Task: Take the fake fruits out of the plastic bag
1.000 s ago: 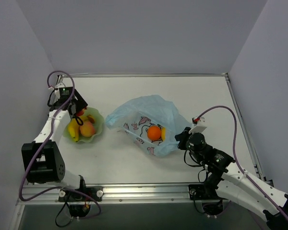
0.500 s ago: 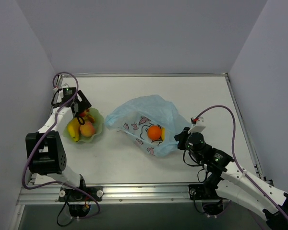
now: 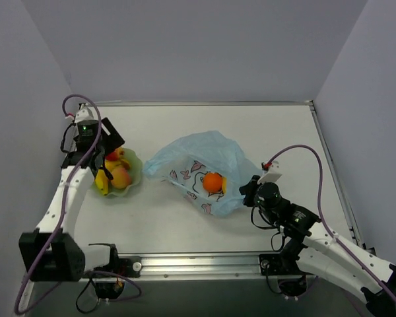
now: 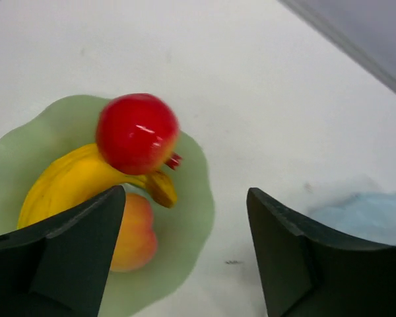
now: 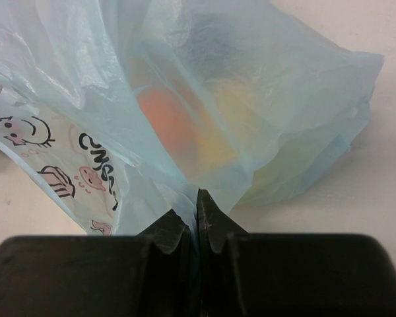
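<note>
Left gripper (image 4: 185,205) hangs wide open over the green plate (image 4: 26,132), where the red apple (image 4: 136,133), yellow banana (image 4: 66,181) and peach (image 4: 135,234) sit piled together. Right gripper (image 5: 197,198) is pinched tight on the plastic bag (image 3: 204,155) at its edge, and the orange ball (image 3: 213,183) lies inside it.

Overhead from behind, wrist cameras close, plastic bag (image 3: 198,148) shared

- plastic bag (image 5: 264,92): thin, crinkly film, translucent light blue, faint sheen
- red apple (image 4: 136,132): smooth, glossy plastic with bright highlights
- banana (image 4: 66,185) and peach (image 4: 135,234): smooth, softer shine
- plate (image 4: 195,211): pale green, matt
- counter (image 4: 264,86): white, smooth, matt
- left claw (image 4: 185,195): matt black plastic
</note>
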Controlling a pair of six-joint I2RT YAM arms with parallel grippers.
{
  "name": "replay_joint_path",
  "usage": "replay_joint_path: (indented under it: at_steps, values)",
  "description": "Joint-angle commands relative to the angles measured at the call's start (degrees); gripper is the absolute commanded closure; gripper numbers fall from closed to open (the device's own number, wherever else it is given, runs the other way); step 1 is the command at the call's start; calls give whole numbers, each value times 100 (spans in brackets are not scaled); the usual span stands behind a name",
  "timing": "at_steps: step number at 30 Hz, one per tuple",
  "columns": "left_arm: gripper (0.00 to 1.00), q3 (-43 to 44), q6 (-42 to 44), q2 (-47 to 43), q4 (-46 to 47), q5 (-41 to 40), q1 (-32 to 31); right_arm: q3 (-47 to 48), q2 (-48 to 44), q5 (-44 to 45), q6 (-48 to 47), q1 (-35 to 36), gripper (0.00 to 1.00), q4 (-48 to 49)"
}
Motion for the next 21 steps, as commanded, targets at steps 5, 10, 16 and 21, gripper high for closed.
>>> replay_joint_path:
  at_steps: [5, 10, 16, 21]
  values:
    - [50, -521, 288, -2317, -1176, 248, -2048, 177, -120, 381, 21, 45, 100, 53]
    - [55, -1216, 218, -3136, -837, 993, -3235, 125, -50, 469, 214, 62, 100, -149]
    - [54, -725, 936, -1936, 42, 153, -5300, -51, 258, 416, 460, 80, 100, -150]
    - [54, -101, 1500, -572, 764, 64, -5689, -200, 21, 469, 688, 106, 100, -176]
